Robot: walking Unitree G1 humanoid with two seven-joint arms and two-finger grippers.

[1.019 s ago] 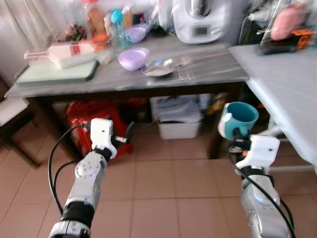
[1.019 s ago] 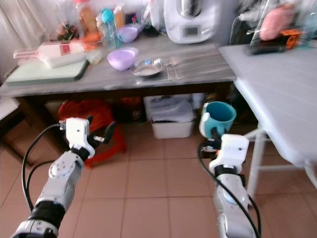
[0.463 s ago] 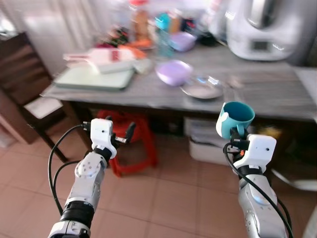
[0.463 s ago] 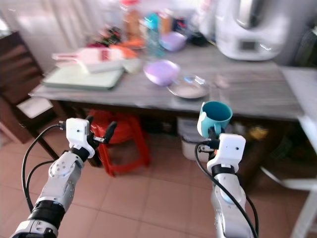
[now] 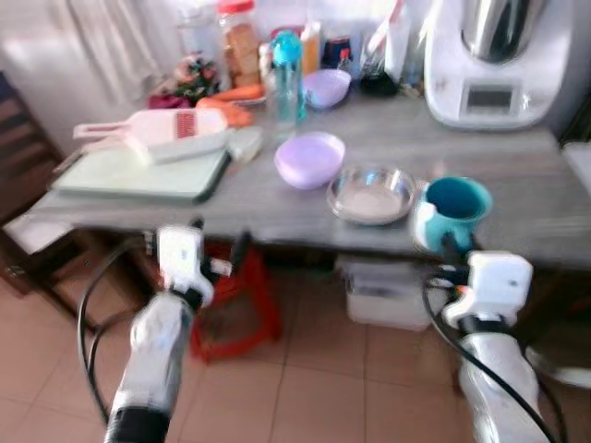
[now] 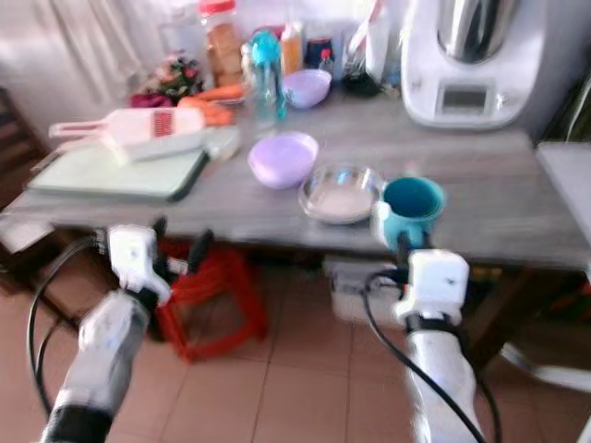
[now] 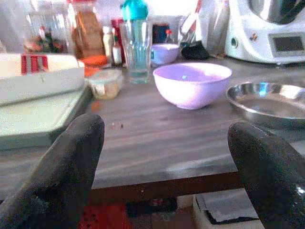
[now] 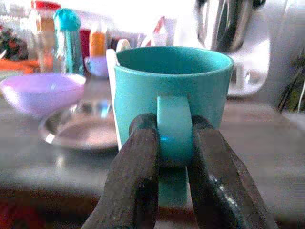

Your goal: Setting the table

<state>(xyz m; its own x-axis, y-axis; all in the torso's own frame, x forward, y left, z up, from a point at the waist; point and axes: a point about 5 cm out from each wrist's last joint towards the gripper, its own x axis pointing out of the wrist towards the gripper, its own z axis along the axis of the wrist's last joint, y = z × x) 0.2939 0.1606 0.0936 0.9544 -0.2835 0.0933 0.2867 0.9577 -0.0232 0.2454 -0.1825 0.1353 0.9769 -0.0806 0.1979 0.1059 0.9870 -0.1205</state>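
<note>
Right wrist view shows the right gripper (image 8: 174, 157) pinching the handle of a teal mug (image 8: 171, 90), held upright at the front edge of the grey table (image 5: 517, 198), just beside a steel dish (image 5: 371, 194) and near a purple bowl (image 5: 309, 159). In front of the table's edge, the left gripper (image 7: 167, 162) hangs with fingers wide apart.

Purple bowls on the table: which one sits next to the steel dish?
The larger purple bowl, near the front, right beside the steel dish. The smaller purple bowl sits farther back among the bottles.
</note>
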